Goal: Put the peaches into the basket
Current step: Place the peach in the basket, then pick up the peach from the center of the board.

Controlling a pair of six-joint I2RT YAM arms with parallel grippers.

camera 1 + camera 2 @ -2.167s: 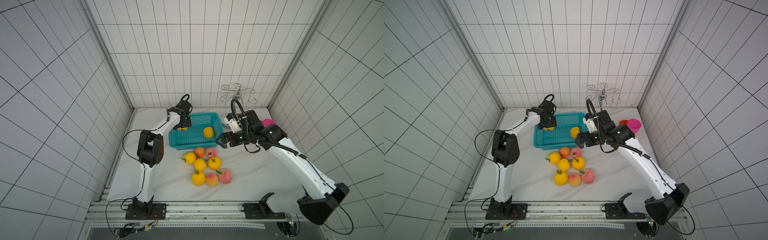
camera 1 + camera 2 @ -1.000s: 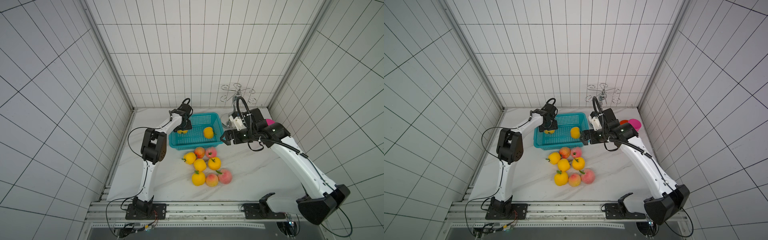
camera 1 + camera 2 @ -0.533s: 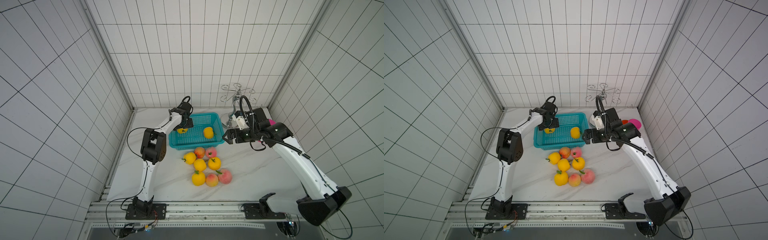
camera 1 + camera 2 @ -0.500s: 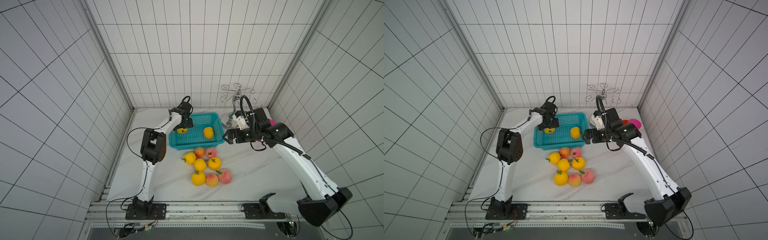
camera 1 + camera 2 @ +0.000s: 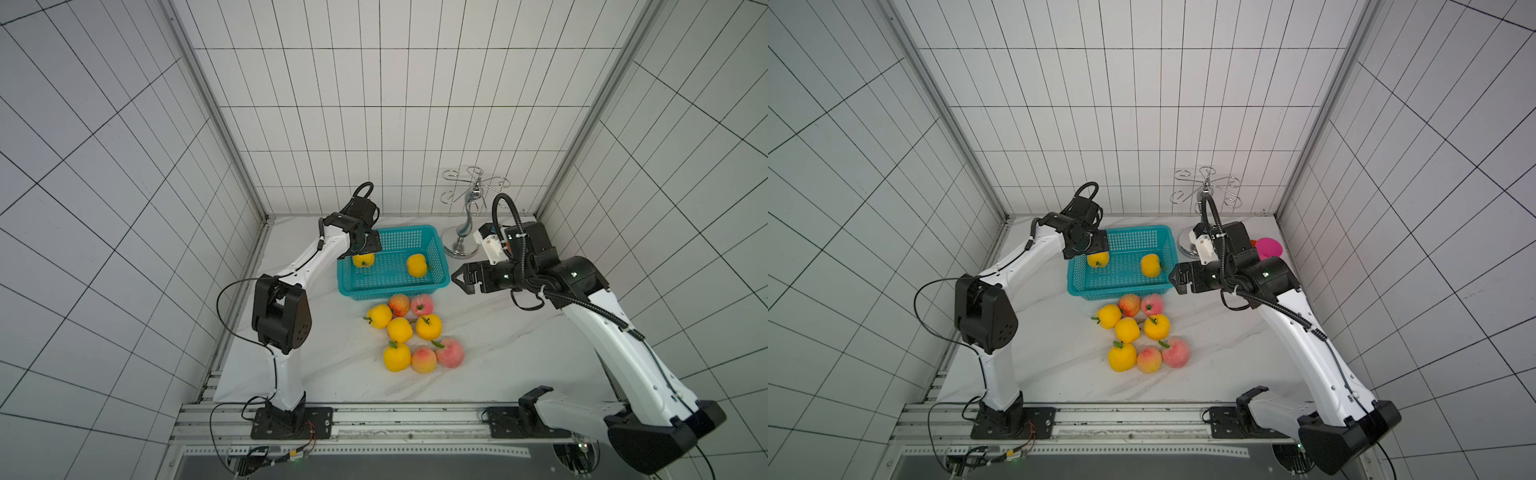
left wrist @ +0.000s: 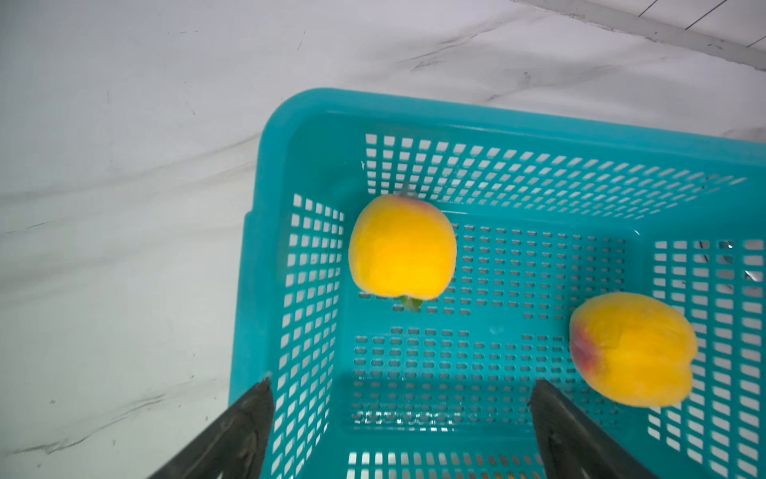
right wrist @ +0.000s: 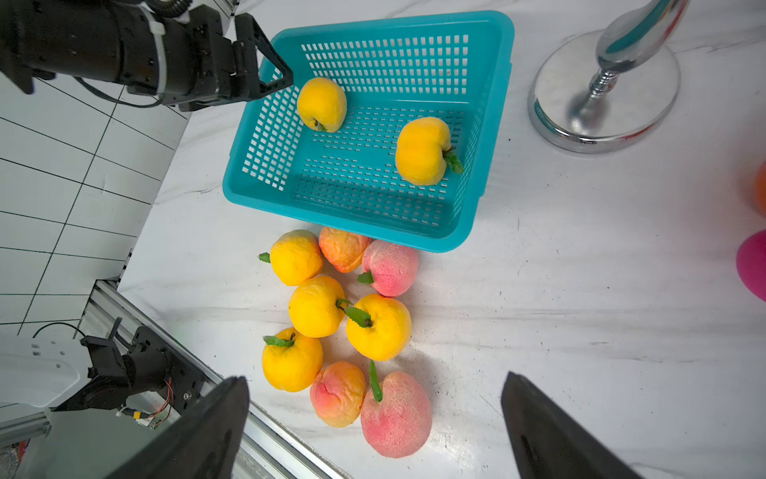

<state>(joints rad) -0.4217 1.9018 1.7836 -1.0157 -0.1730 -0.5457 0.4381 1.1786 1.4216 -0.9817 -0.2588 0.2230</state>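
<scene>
Left wrist: basket (image 6: 286, 124) partly offscreen

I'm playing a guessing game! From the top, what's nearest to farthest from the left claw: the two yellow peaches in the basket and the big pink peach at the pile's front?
In a top view, from the left gripper:
1. Left yellow peach, just under it.
2. Right yellow peach, across the basket.
3. Big pink peach, pile's front end.

The right wrist view's edge cuts off a pink object (image 7: 752, 265) and an orange object (image 7: 762, 186). In both top views the left claw (image 5: 368, 248) partly covers one peach (image 5: 363, 262).
</scene>
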